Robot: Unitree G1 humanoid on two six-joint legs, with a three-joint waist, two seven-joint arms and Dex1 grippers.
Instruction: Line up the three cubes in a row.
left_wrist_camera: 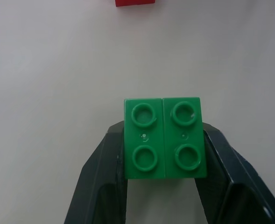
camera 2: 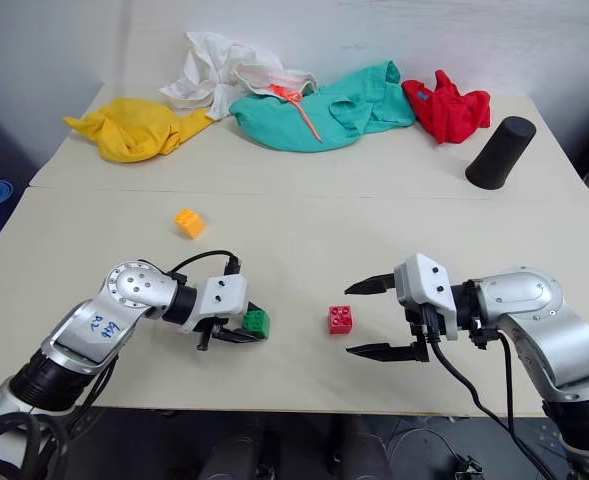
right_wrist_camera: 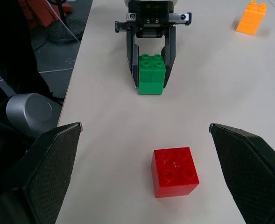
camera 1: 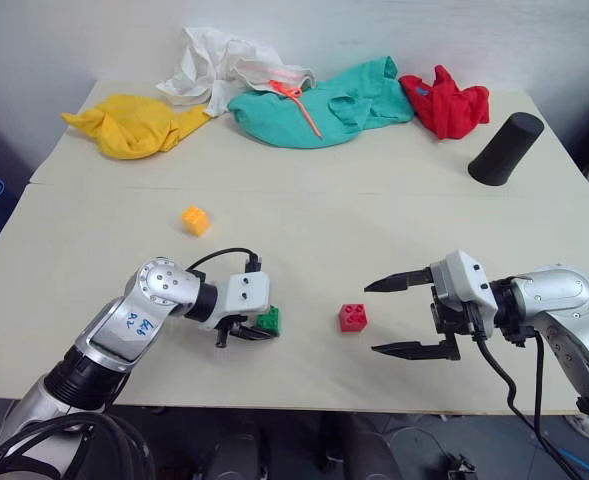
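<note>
My left gripper [camera 1: 260, 330] is shut on the green cube [camera 1: 268, 320], its two black fingers [left_wrist_camera: 104, 177] pressed against the cube's sides low over the front of the table. The studs face up in the left wrist view. A short way to its right the red cube [camera 1: 353, 317] sits on the table. My right gripper [camera 1: 374, 318] stands wide open just right of the red cube, one finger on its far side and one on its near side, touching nothing. The orange-yellow cube [camera 1: 195, 220] lies alone further back on the left.
Along the back of the table [camera 1: 304, 200] lie a yellow cloth [camera 1: 134, 125], a white cloth [camera 1: 219, 65], a teal cloth [camera 1: 319, 105] and a red cloth [camera 1: 446, 103]. A black cylinder [camera 1: 506, 148] stands upright at the back right. The table's front edge runs just below both grippers.
</note>
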